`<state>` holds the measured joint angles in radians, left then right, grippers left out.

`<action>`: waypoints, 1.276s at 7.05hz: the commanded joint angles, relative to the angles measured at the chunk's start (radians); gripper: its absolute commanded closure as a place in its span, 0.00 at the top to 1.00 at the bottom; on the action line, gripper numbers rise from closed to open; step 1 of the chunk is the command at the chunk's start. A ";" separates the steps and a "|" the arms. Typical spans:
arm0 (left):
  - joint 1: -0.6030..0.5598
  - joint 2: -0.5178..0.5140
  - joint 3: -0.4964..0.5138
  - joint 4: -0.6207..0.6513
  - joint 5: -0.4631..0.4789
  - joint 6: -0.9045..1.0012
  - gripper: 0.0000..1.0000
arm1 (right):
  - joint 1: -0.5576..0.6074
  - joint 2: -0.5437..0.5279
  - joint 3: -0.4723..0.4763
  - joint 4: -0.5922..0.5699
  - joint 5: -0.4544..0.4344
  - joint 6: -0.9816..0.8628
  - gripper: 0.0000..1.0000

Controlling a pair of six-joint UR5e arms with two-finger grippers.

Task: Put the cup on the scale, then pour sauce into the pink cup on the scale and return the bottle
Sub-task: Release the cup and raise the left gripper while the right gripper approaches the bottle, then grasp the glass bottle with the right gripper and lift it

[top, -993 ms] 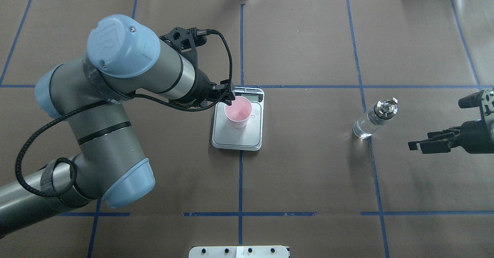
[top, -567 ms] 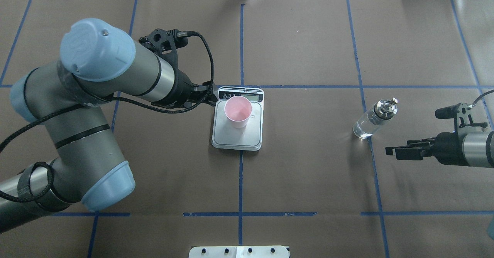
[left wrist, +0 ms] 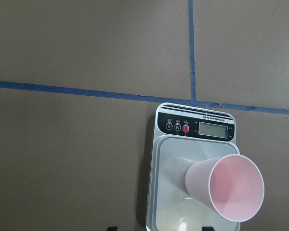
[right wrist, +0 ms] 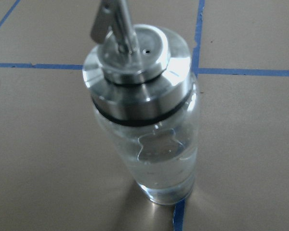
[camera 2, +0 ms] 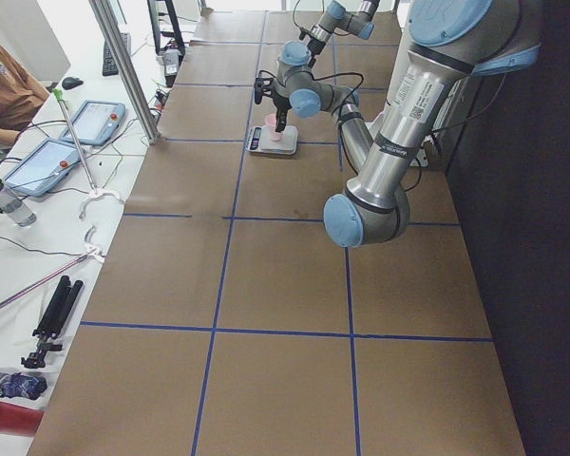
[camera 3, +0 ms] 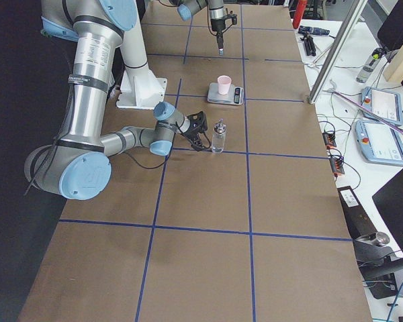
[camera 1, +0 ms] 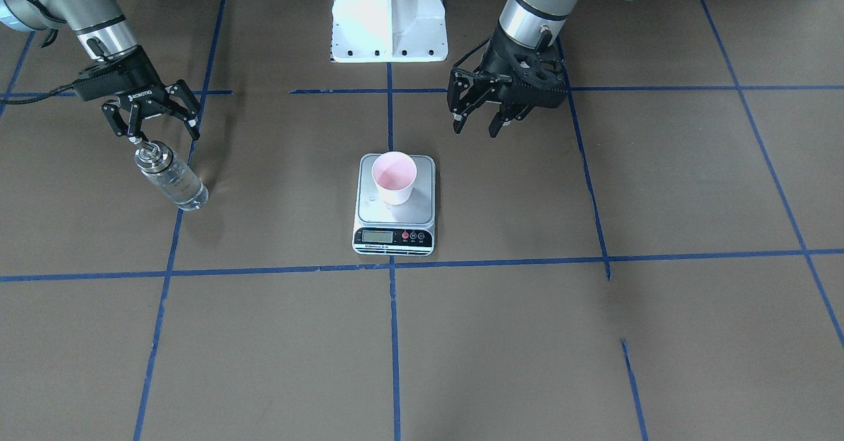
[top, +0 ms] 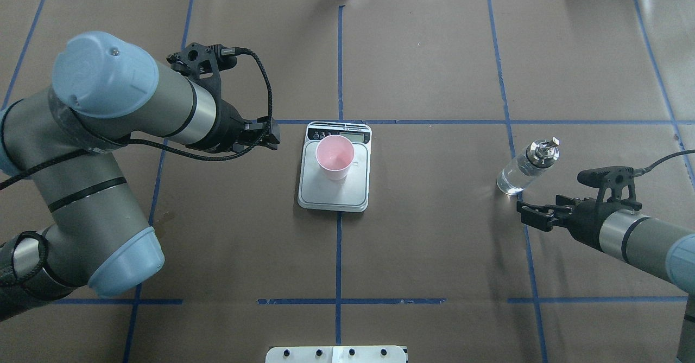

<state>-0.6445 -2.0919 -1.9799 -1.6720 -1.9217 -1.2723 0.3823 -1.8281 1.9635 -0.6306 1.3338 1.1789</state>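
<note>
The pink cup (top: 335,157) stands upright on the scale (top: 332,196), toward the display end of the steel platform, with nothing touching it. The left claw (camera 1: 475,126) hangs off to the side of the scale, clear of the cup, its fingers spread and holding nothing. Well apart, on the robot's right, the glass bottle (top: 522,171) stands upright on the brown surface (top: 434,233), right on a blue tape line. Clear liquid (right wrist: 159,163) shows inside it under the silver pourer cap. The right claw (camera 1: 166,132) sits low, just beside the bottle on the robot's side. It is spread wide and empty, and as far as I can see, it is not touching the glass.
</note>
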 commanded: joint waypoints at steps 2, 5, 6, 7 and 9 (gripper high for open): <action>-0.010 0.004 0.019 0.001 0.004 0.033 0.66 | -0.048 0.081 0.014 -0.180 -0.219 0.018 1.00; -0.021 0.001 0.035 0.003 0.004 0.037 0.66 | -0.049 0.122 -0.035 -0.178 -0.306 0.085 1.00; -0.020 0.001 0.035 0.005 0.004 0.037 0.66 | -0.048 0.133 -0.058 -0.176 -0.320 0.088 1.00; -0.021 0.001 0.035 0.005 0.006 0.037 0.66 | -0.049 0.135 -0.058 -0.176 -0.330 0.099 1.00; -0.020 0.001 0.036 0.006 0.006 0.037 0.66 | -0.051 0.159 -0.093 -0.173 -0.363 0.120 1.00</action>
<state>-0.6647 -2.0907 -1.9443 -1.6671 -1.9161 -1.2349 0.3324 -1.6806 1.8895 -0.8056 0.9952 1.2907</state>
